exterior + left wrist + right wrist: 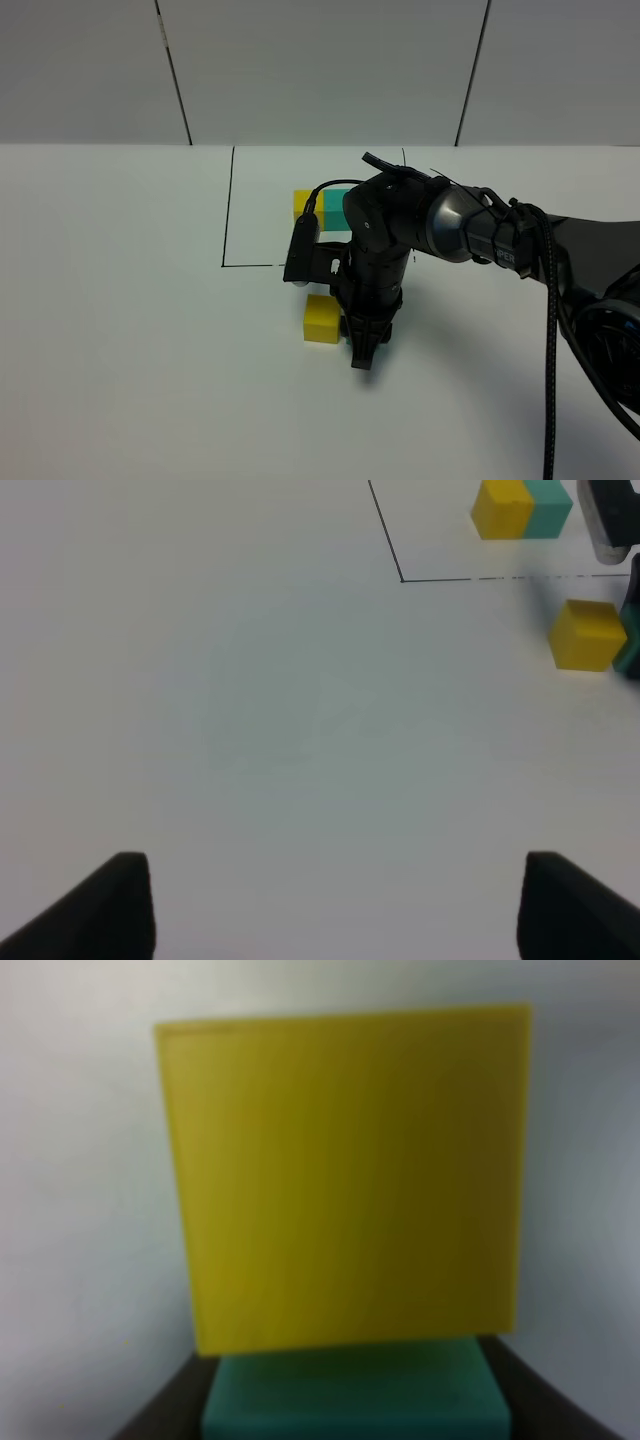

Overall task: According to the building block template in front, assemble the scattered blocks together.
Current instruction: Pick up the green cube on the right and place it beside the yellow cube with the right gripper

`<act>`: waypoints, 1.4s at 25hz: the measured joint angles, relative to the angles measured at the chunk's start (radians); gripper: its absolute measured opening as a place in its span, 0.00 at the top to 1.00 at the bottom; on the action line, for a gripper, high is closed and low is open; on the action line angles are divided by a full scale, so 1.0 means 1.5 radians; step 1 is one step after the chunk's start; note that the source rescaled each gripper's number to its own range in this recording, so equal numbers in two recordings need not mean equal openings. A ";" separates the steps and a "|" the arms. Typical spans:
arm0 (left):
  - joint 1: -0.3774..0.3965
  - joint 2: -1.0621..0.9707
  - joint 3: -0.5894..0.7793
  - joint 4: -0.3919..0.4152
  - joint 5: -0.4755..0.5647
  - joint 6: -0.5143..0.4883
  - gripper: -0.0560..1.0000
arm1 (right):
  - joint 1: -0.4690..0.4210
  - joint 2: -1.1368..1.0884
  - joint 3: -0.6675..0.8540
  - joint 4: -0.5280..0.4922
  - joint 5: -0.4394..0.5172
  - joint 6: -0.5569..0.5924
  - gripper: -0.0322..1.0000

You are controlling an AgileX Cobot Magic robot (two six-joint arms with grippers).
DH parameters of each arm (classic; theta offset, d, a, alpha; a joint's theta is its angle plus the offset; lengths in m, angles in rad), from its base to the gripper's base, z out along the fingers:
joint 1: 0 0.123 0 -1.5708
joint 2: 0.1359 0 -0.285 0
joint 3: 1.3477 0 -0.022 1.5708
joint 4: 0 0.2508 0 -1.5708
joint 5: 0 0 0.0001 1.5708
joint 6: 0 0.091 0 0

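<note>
The right pincer (362, 352), apparently clamped on the teal cube (355, 1395), should press it squarely against the yellow cube (322, 319), edges flush.

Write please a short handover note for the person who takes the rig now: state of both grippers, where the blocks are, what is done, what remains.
Right gripper: shut on the teal cube, low on the table, pressing it against the loose yellow cube.
Left gripper: open, empty, over bare table away from the blocks.
Template: yellow-teal pair inside the drawn black frame, behind the right arm.
Done: the two loose cubes appear brought side by side, just outside the frame.
Left: check that they match the template, release, withdraw the right arm.
</note>
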 joint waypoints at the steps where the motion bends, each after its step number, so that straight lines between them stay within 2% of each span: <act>1: 0.000 0.000 0.000 0.000 0.000 0.000 0.33 | 0.000 0.000 0.000 0.000 0.000 -0.002 0.97; 35: 0.000 0.000 0.000 0.000 0.000 0.000 0.33 | 0.007 0.000 -0.001 0.016 -0.018 -0.034 0.97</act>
